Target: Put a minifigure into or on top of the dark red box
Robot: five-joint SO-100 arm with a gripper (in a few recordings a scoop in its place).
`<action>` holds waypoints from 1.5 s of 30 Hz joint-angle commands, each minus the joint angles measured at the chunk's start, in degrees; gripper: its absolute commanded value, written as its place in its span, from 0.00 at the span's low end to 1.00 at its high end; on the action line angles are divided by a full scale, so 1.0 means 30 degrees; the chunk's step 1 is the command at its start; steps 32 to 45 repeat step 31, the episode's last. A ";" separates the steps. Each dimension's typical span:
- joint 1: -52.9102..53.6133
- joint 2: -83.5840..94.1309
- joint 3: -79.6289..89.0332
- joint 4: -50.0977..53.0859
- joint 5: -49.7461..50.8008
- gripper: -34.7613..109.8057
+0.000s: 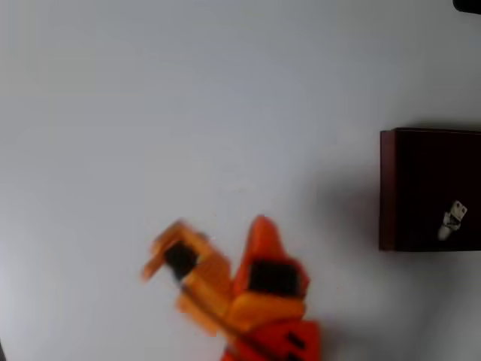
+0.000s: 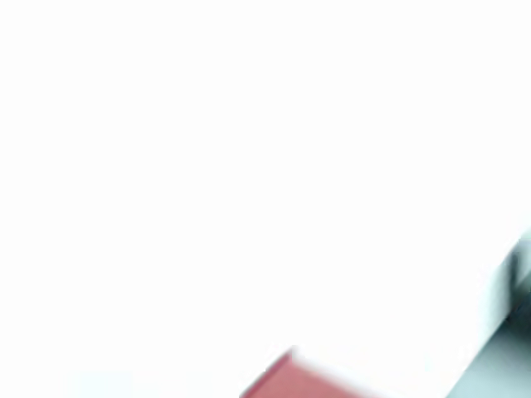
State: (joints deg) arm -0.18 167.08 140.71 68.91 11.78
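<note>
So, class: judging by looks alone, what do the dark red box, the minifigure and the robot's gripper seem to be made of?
Dark red box: smooth maroon walls with sharp, straight edges, perhaps card or painted wood; the look leaves it open.
Minifigure: pale, hard-looking, probably moulded plastic; too small to be sure.
Gripper: bright orange, matte, probably plastic, though blurred.

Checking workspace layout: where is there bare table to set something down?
Bare table spans the whole top and left, plus the gap between the gripper and the dark red box. Crowded: bottom centre, and the box, with the minifigure inside.
</note>
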 commanded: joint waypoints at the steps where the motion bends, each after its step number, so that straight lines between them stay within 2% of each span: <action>1: -0.3076 0.8291 0.1465 0.3281 -0.0439 0.24; 7: -0.7998 0.8320 0.2227 0.5947 -0.1787 0.24; 11: -1.0342 0.8379 0.4951 0.5244 -0.3105 0.24; 17: -1.2275 0.9463 0.7910 0.4277 -0.3164 0.24; 22: -1.2334 0.9463 0.9697 0.3135 -0.1963 0.24; 31: -1.3154 0.9463 1.0811 0.2842 -0.3750 0.24; 45: -1.3154 0.9463 1.0811 0.2842 -0.3750 0.24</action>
